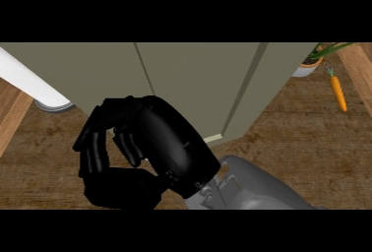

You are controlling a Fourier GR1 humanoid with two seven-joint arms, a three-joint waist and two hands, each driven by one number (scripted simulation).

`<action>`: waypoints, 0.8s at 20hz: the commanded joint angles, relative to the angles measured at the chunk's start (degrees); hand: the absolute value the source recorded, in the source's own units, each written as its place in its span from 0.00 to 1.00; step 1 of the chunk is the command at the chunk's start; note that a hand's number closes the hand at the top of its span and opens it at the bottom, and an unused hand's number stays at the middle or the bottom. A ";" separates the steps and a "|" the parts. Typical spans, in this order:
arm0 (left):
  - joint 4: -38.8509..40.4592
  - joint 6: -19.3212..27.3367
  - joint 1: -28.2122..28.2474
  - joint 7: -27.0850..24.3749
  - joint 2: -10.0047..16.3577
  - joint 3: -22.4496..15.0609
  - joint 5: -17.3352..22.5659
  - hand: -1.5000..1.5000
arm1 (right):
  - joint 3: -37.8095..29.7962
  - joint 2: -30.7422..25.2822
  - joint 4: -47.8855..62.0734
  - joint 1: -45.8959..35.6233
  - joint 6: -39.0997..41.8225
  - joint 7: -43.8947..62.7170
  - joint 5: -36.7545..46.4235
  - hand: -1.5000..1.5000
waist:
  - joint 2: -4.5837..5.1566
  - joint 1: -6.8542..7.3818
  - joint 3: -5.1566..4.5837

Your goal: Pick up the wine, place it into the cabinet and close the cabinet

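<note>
Head view: seemingly the right hand (156, 142) covers the cabinet (196, 74); carrot (338, 93) nearby.

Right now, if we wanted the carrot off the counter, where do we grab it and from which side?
Probably grip the carrot at its thicker half, just below the green top, not the thin tip. It lies flat on the wooden counter, with its green top pointing roughly away from the robot, so come straight down and pinch across its narrow width.
</note>
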 commanded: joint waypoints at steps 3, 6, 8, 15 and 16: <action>-0.93 0.57 -1.63 4.02 -1.40 1.25 -0.92 0.00 | -7.89 -1.36 10.40 -3.49 4.94 -6.83 -0.04 1.00 | 0.06 -1.08 0.06; -2.04 -1.45 -0.30 5.71 -2.62 0.58 -1.84 0.00 | -10.28 -0.37 16.75 -8.51 4.90 -7.59 1.45 1.00 | -0.03 -0.60 0.03; -0.73 2.31 -6.20 9.06 -0.86 -0.06 -0.36 0.00 | -15.10 -4.04 16.89 -8.04 9.14 -10.15 -2.43 1.00 | 0.13 -1.57 0.06; 0.92 2.64 -10.48 10.51 -4.23 -5.82 -5.98 0.00 | -18.73 -5.11 27.97 -6.95 11.75 -20.39 -1.43 1.00 | 0.32 -1.60 0.04; -0.99 4.50 -9.54 9.65 -6.72 -8.87 -8.83 0.00 | -18.66 -3.02 31.27 -10.77 10.50 -19.20 -0.16 1.00 | 0.31 -1.03 0.02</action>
